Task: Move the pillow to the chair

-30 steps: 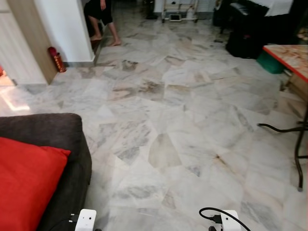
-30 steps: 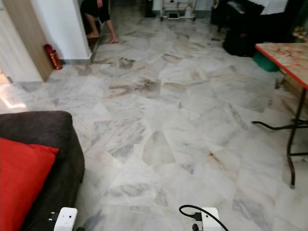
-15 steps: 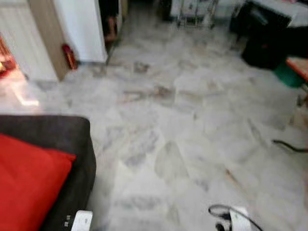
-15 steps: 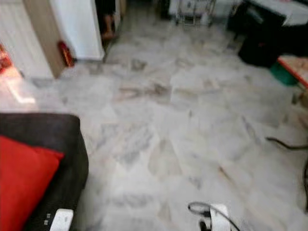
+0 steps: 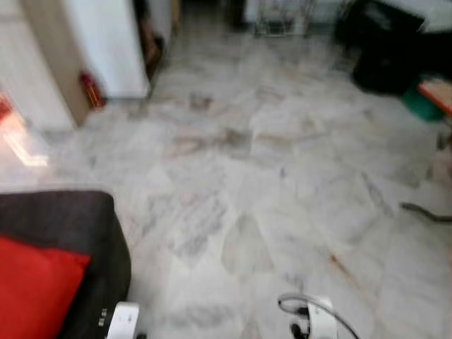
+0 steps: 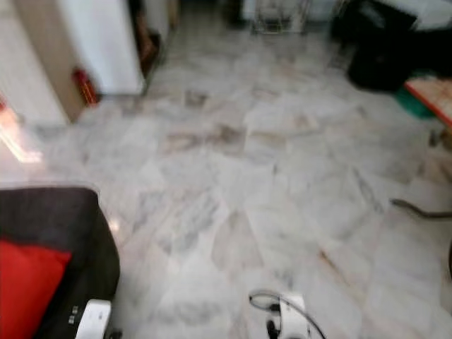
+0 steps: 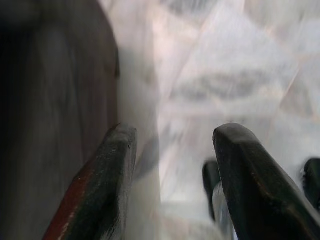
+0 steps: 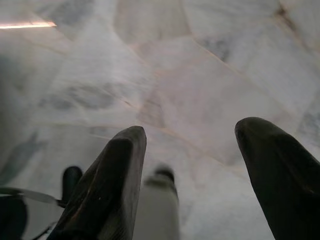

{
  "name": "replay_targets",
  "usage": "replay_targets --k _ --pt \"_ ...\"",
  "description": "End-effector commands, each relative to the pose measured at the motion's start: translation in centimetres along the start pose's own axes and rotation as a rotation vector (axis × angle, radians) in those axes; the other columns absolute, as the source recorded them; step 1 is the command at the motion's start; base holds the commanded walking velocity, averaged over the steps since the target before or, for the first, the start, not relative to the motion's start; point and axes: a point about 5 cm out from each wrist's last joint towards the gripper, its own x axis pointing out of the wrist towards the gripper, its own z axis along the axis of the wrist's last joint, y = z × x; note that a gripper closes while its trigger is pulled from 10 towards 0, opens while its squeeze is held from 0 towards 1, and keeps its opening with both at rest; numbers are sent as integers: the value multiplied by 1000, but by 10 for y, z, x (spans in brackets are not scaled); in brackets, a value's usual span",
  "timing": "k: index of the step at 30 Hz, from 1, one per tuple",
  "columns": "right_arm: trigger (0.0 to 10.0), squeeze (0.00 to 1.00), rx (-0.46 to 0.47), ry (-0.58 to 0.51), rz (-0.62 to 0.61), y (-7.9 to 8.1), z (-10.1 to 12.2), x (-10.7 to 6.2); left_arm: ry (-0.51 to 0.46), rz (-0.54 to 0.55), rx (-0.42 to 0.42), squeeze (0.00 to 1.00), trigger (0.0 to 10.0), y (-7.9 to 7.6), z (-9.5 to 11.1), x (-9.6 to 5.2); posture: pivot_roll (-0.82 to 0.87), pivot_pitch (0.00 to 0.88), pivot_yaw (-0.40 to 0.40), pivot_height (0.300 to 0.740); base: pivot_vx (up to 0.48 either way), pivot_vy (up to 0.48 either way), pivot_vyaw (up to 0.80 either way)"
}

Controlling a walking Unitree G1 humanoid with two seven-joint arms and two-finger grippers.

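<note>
Left eye view, blurred: red pillow point(image 5: 32, 289) lies at lower left on a dark grey sofa point(image 5: 74, 226), well apart from the rest of the room. Grey-veined marble floor point(image 5: 268, 162) spreads ahead. A small red cylinder point(image 5: 90, 90) stands at the foot of a wood-faced wall point(image 5: 46, 63), beside a white wall point(image 5: 106, 42). An orange-topped worktop point(image 5: 436, 93) shows at the right edge, with a green item point(image 5: 422, 107) beneath it. 2 white wrist housings sit at the lower edge.

Right eye view: same scene; pillow point(image 6: 25, 282) on the sofa at lower left.

Left wrist view: left gripper point(image 7: 172, 137) hangs over the floor, jaws spread, holding nothing; the sofa's dark side point(image 7: 55, 100) lies just beside 1 finger.

Right wrist view: right gripper point(image 8: 192, 137) hangs over bare marble, jaws spread, holding nothing.
</note>
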Motion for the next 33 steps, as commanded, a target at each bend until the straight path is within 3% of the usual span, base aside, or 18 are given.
replay_targets --k 1,7,11,15,33 --pt "10000 0 -4 25 -31 -8 -7 -2 10 -20 1 0 10000 -8 -4 -1 18 0 -11 740 259 0 0" --pt "10000 0 -8 36 -31 -6 -13 -4 -2 -21 -3 0 10000 -9 -2 -1 23 0 -15 740 260 0 0" --pt "10000 0 -13 35 -21 3 -14 -3 -2 -19 -6 0 10000 -10 -3 -1 24 0 -17 740 257 0 0" --pt "10000 0 -7 29 -31 -6 -12 -3 -2 -18 -9 0 10000 -10 -2 -1 24 0 -19 740 259 0 0" --pt "10000 0 -36 20 -11 -8 -8 -2 27 -10 -25 0 10000 -10 -8 -2 37 13 -31 740 258 0 0"
